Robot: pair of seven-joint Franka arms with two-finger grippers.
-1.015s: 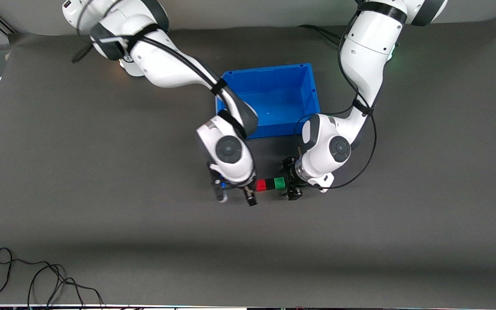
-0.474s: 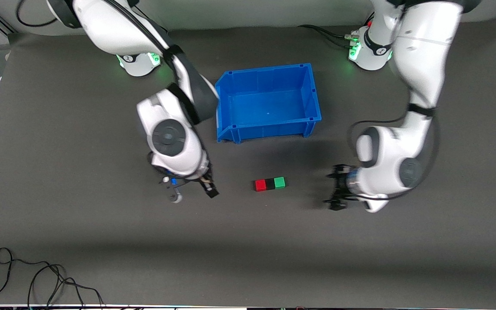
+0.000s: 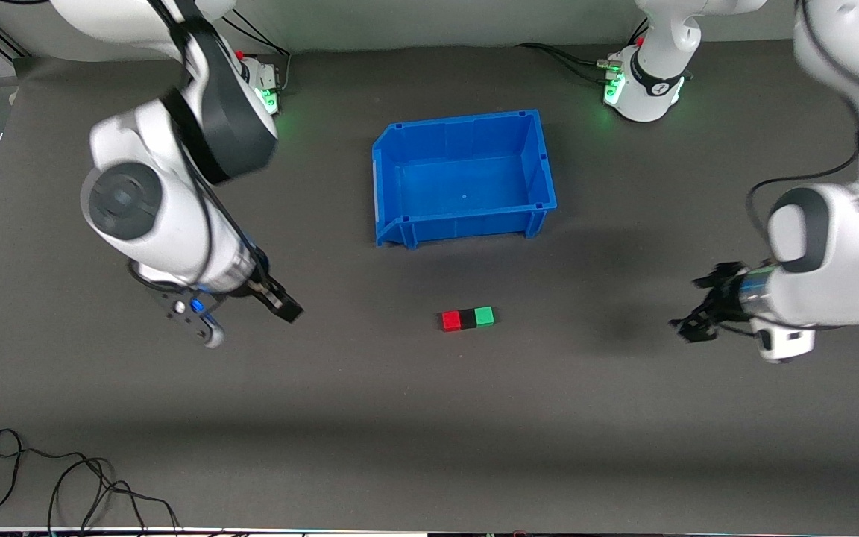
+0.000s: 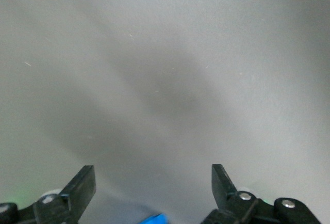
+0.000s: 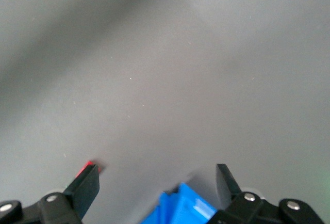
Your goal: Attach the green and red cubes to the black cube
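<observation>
The red cube [image 3: 450,321], black cube [image 3: 467,319] and green cube [image 3: 484,316] lie in a touching row on the dark mat, black in the middle, nearer to the front camera than the blue bin. My right gripper [image 3: 247,321] is open and empty, up over the bare mat toward the right arm's end. Its wrist view shows the open gripper [image 5: 155,185] and a red sliver of the red cube [image 5: 87,165]. My left gripper [image 3: 698,304] is open and empty over the mat toward the left arm's end. Its wrist view shows the open gripper [image 4: 152,182] over bare mat and, at the bottom edge, a blue sliver of the bin.
The blue bin [image 3: 467,221] stands empty mid-table, farther from the front camera than the cube row; its corner shows in the right wrist view [image 5: 183,206]. A black cable [image 3: 64,485] lies coiled near the front edge at the right arm's end.
Both grippers have drawn away from the ends of the cube row, each out toward its own arm's end of the table and higher. The three cubes stay joined in place.
</observation>
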